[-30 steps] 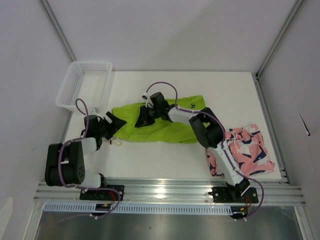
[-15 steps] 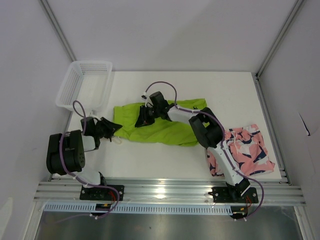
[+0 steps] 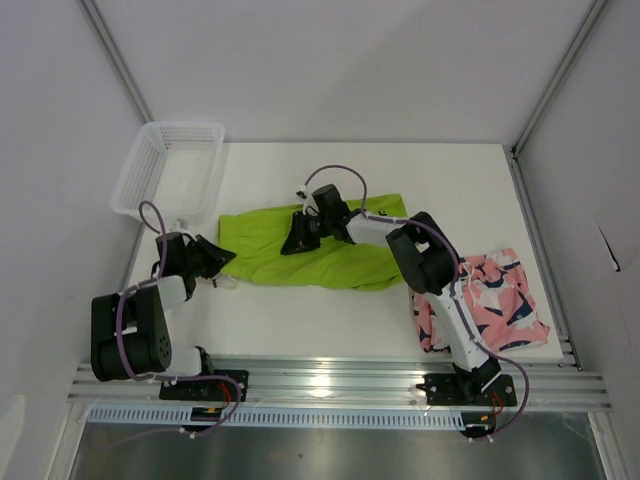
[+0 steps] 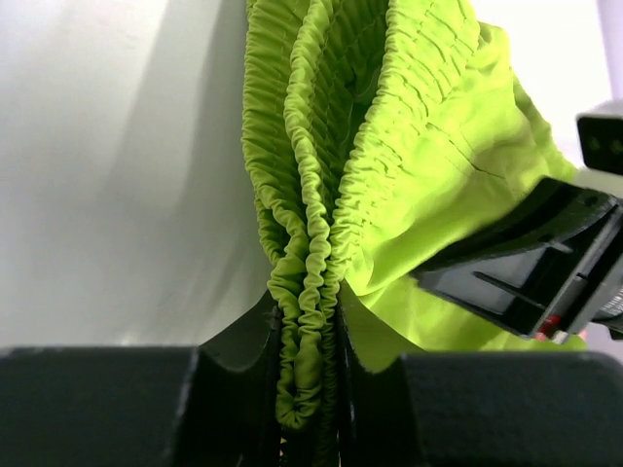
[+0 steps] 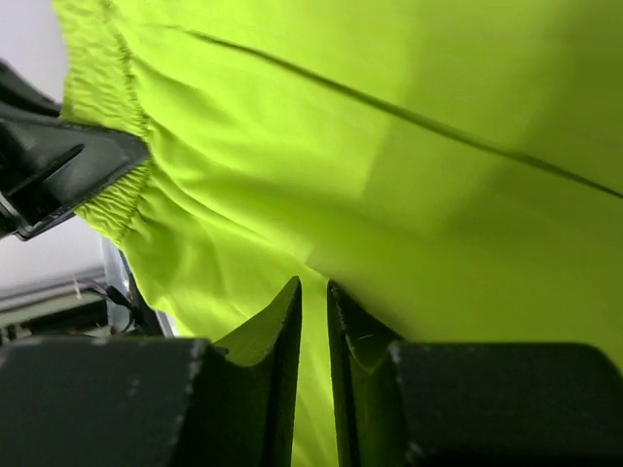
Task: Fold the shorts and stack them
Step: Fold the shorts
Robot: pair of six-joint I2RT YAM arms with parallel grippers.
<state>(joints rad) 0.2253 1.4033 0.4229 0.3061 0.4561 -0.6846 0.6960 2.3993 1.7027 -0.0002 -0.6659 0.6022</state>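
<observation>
Only the left gripper is gripping the lime green shorts at centre frame!
The left gripper is clenching the bunched waistband at the shorts' left end. The right gripper is sliding empty over the fabric near their middle. The pink printed shorts are lying at lower right.

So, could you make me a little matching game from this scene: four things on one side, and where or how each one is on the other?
1 green shorts
2 pink shorts
3 basket
4 left tool

a at the far left corner of the table
b near the right side
c clamped on the green shorts' edge
d spread across the middle

Pairs: 1-d, 2-b, 3-a, 4-c
</observation>
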